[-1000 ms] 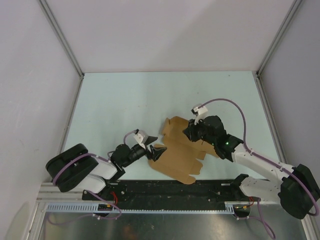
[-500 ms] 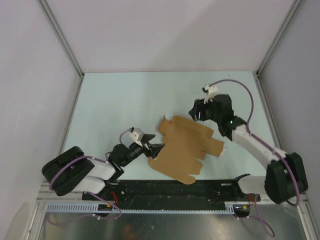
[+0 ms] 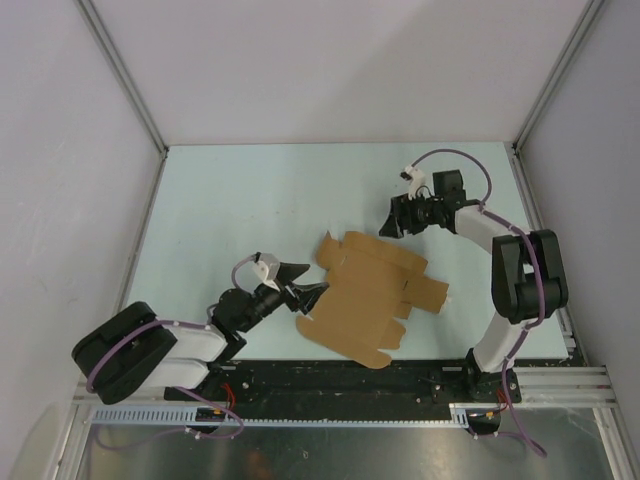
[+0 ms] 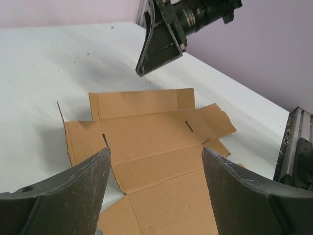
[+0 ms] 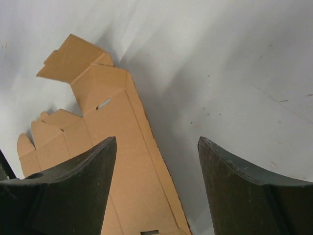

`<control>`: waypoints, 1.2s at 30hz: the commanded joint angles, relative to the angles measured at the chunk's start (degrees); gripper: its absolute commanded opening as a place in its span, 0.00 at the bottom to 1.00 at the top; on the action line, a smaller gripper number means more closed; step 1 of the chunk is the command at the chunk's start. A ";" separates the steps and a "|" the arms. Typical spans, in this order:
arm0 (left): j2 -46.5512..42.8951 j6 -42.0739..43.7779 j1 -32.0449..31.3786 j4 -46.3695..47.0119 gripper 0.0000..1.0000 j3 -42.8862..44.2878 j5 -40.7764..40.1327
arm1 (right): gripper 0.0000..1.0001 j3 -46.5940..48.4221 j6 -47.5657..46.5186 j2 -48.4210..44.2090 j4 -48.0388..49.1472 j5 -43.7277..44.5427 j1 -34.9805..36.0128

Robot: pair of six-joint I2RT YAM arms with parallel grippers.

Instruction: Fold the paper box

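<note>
1. Top external view first: a pale, mint-white table (image 3: 250, 200) is boxed in by plain lavender-grey walls (image 3: 330, 70). Metal posts (image 3: 125, 80) run down the back corners and a black rail (image 3: 340, 378) sits along the bottom of the frame.
2. The paper box (image 3: 368, 292) is just a mostly flat brown cardboard sheet, with some flaps folded up along its far edge. It's lying on the table a bit right of centre, in the lower half of the frame. The wrist cams show its creases, slots and tab flaps.
3. The left gripper (image 3: 313, 281) is lower left of centre with its jaws spread wide, pointing at the sheet's left edge. In the left wrist view its fingers (image 4: 63, 196) frame the cardboard but nothing is pinched. The lower finger isn't actually touching the edge.
4. The right gripper (image 3: 389, 225) is right of centre, just past the sheet's upper edge. Its jaws are spread too, clear of the cardboard and holding nothing. Its own cam shows only sheet and bare table between the fingers (image 5: 73, 186).
</note>
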 commanded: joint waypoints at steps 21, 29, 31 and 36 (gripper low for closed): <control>-3.01 0.36 1.03 5.29 0.82 -0.85 1.39 | 0.68 2.33 -8.23 5.62 -3.97 0.37 2.78; -3.10 0.53 1.30 5.29 0.82 -1.11 1.65 | 0.61 3.73 -10.52 7.20 -8.45 0.99 4.37; -2.92 0.53 1.30 5.20 0.82 -1.11 1.56 | 0.56 4.17 -10.87 7.73 -9.34 0.90 4.63; -2.83 0.62 1.47 5.20 0.82 -1.03 1.56 | 0.43 4.35 -10.79 7.81 -9.51 0.29 4.81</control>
